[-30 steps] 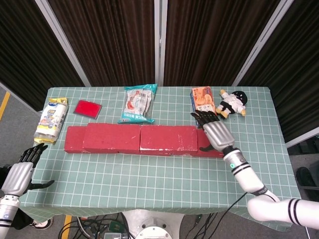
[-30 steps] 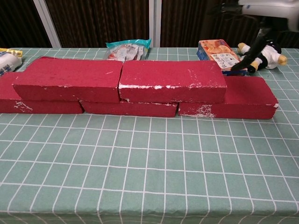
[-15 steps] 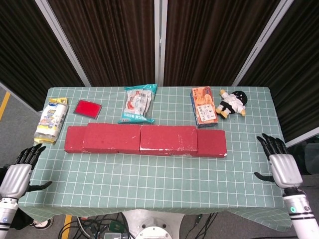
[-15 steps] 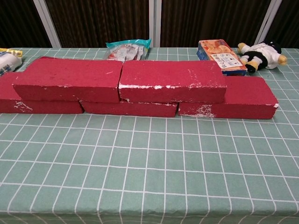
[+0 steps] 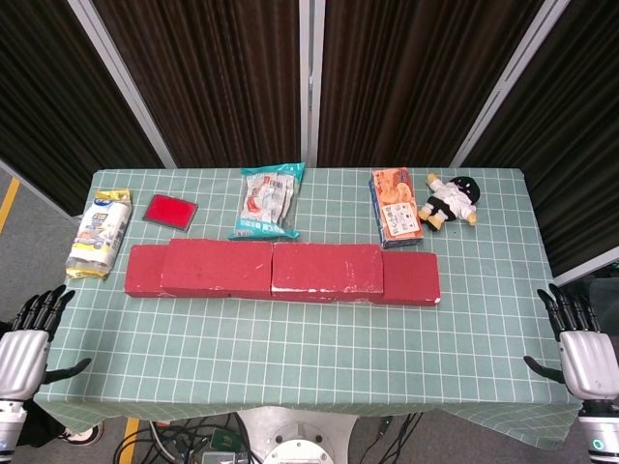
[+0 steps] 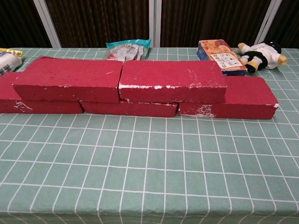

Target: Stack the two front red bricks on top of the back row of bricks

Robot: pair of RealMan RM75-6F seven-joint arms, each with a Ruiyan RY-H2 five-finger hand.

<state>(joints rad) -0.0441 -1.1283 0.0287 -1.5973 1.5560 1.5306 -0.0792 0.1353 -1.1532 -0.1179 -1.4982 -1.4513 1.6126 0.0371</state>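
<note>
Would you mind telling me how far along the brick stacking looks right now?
It looks finished: two upper bricks sit on the bottom row. Nothing is in hand; the left hand and right hand hang empty off the table edges. Nothing visibly remains.

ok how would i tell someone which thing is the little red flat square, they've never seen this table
Start at the long row of red bricks across the middle of the green checked table. Look behind its left end, toward the curtain: the flat red square lies there, between the white and yellow packet and the teal snack bag. It is thin, small and apart from the bricks.
</note>
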